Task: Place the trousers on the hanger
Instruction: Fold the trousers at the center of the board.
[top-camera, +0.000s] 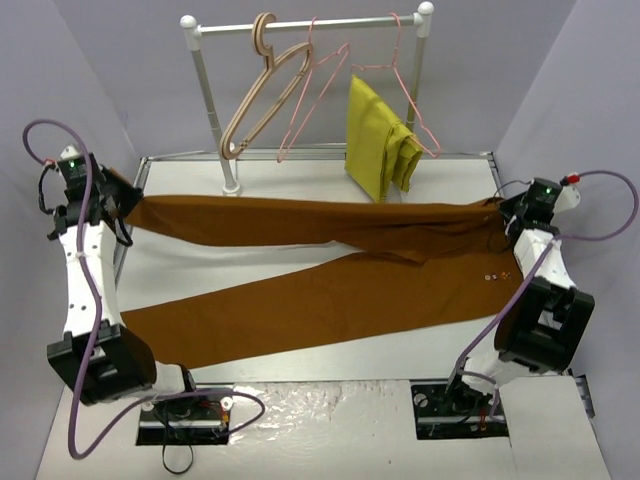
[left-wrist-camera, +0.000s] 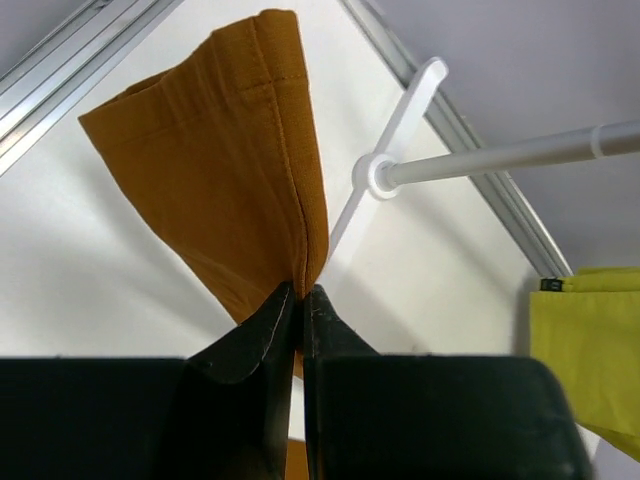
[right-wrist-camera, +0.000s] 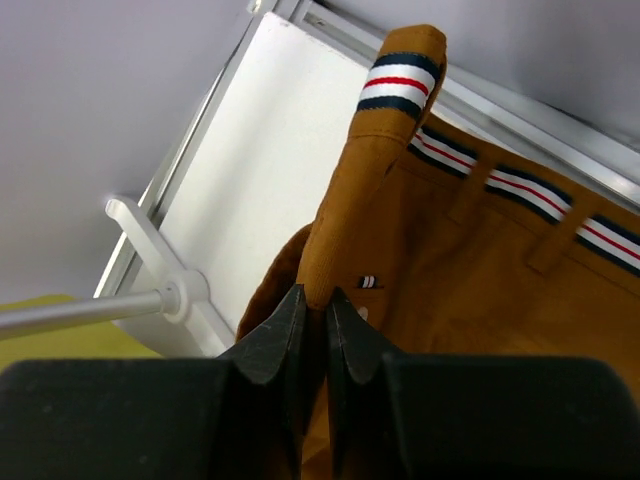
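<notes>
Two pinches in place, nothing hung yet: left gripper (left-wrist-camera: 297, 292) clamped on a leg hem at nine o'clock, right gripper (right-wrist-camera: 317, 295) on the waistband at three, trousers (top-camera: 320, 270) stretched across the worktop (top-camera: 200, 265), hanger (top-camera: 308, 95) empty on the rail (top-camera: 330, 24) at twelve, no container in view.

- Trousers (top-camera: 330, 295): spread across the white table (top-camera: 400, 350). The far leg is stretched straight between both arms; the near leg lies diagonally toward the left base.
- Left pincer (top-camera: 128, 203) at the cuff end; right pincer (top-camera: 508, 218) at the waistband end.
- Rail (top-camera: 340, 24): wooden hanger (top-camera: 262, 95), bare pink hanger (top-camera: 312, 95), yellow garment (top-camera: 378, 140) on a second pink one.
</notes>
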